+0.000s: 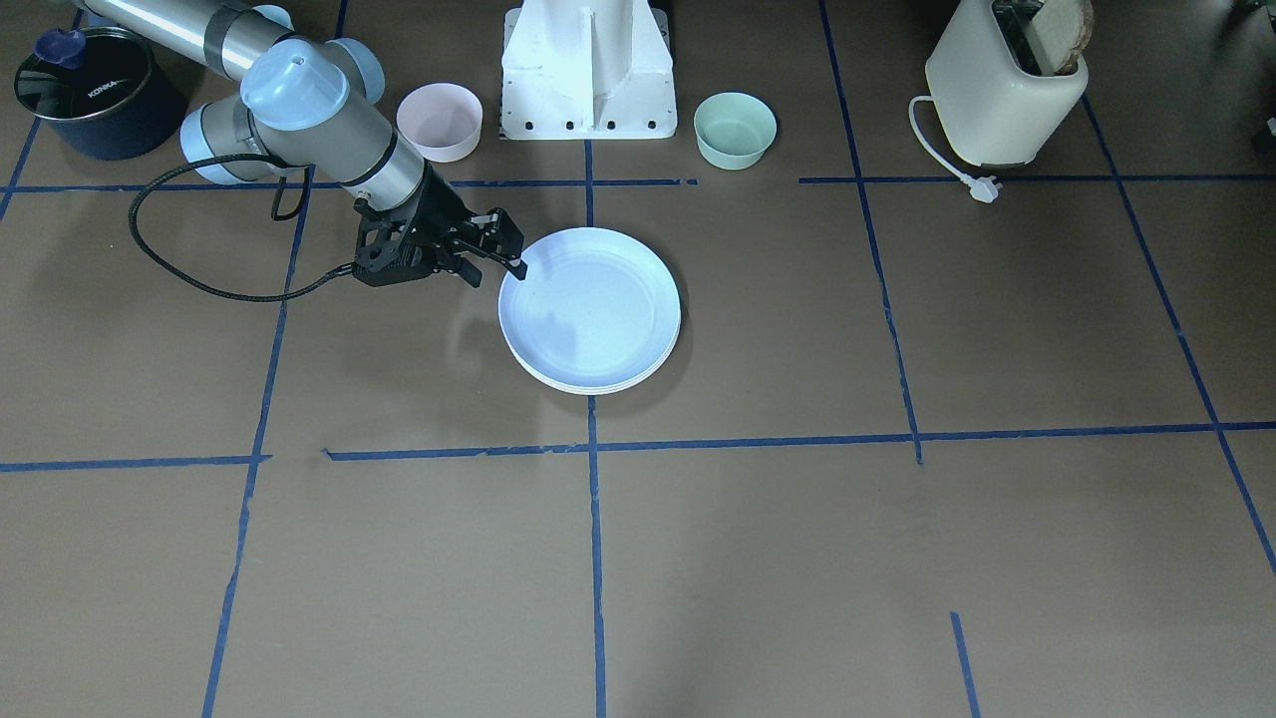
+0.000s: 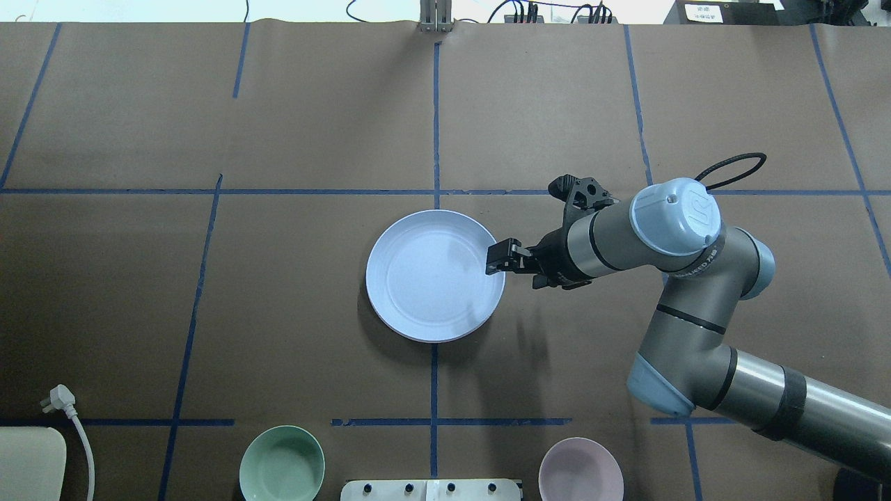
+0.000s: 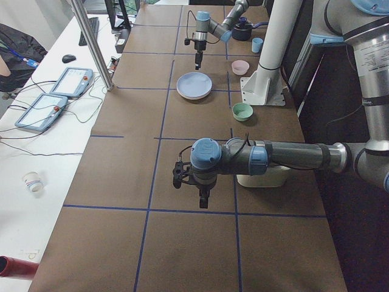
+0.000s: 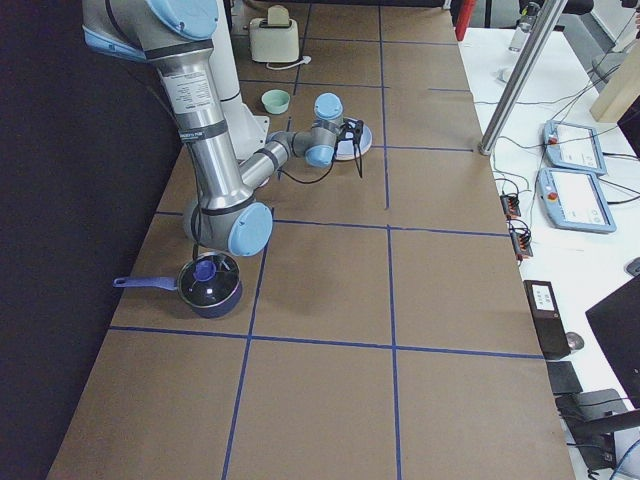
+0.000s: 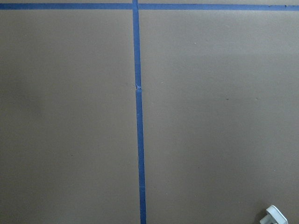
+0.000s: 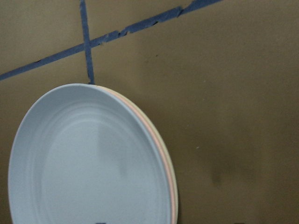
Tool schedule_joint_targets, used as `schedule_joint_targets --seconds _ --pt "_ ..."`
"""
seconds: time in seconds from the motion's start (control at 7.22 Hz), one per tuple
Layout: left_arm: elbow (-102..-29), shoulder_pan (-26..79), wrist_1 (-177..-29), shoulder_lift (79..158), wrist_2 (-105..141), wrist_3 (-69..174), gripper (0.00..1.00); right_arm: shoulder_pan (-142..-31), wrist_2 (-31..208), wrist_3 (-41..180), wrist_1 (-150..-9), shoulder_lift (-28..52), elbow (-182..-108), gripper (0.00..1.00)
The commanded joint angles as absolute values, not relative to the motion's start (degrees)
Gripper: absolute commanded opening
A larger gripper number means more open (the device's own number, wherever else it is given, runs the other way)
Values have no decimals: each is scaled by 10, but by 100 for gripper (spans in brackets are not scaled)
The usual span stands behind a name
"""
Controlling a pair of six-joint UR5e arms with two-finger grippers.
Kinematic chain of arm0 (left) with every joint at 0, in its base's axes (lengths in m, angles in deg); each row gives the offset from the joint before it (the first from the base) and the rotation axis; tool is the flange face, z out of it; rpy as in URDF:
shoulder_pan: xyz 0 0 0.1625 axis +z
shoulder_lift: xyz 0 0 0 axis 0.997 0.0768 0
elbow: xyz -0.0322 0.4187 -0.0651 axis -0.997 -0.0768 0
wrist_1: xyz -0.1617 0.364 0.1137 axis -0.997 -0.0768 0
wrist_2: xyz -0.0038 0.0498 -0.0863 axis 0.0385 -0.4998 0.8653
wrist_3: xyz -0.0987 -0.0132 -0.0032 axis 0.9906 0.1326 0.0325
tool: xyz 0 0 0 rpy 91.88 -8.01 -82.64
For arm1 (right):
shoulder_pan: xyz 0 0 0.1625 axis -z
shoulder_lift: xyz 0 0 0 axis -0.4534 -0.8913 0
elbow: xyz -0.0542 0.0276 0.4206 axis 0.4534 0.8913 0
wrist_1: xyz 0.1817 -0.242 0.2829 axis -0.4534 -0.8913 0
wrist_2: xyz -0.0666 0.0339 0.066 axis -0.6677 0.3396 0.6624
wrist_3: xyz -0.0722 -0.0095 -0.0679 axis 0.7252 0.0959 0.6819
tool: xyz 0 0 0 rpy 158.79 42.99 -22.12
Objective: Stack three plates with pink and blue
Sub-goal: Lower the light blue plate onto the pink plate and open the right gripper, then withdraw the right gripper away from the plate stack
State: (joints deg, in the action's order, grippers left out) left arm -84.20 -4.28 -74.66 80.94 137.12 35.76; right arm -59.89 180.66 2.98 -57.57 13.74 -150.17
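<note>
The three plates are stacked mid-table. The pale blue plate (image 1: pixel 590 309) (image 2: pixel 435 276) (image 6: pixel 88 158) is on top. In the right wrist view, the pale pink plate's rim (image 6: pixel 154 140) and the cream-white plate's rim (image 6: pixel 175 186) show beneath it. My right gripper (image 1: pixel 508 249) (image 2: pixel 495 259) hovers just above the stack's edge on my right, its jaws apart and empty. My left gripper (image 3: pixel 203 196) hangs over bare table far from the stack. It shows only in the exterior left view, and it is open.
A pink bowl (image 1: pixel 440 120) and a green bowl (image 1: pixel 735 128) flank the robot base (image 1: pixel 588 70). A cream toaster (image 1: pixel 1002 90) with its loose plug (image 1: pixel 982 187) stands on my left. A dark pot (image 1: pixel 95 95) stands at my far right. A blue cup (image 3: pixel 257 44) stands near the pot.
</note>
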Motion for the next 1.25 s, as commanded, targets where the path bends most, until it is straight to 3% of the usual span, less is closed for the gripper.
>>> schedule_joint_targets --seconds 0.0,0.28,0.69,1.11 --pt "-843 -42 -745 817 1370 367 100 -684 1886 204 -692 137 -1502 100" --pt "-842 -41 -741 819 1365 369 100 -807 1976 393 -764 96 -1505 100" --pt "-841 -41 -745 821 1364 367 100 -974 2011 724 -791 -43 -1505 100" --pt "-838 -41 -748 819 1362 359 100 -1126 2021 954 -891 -100 -1503 100"
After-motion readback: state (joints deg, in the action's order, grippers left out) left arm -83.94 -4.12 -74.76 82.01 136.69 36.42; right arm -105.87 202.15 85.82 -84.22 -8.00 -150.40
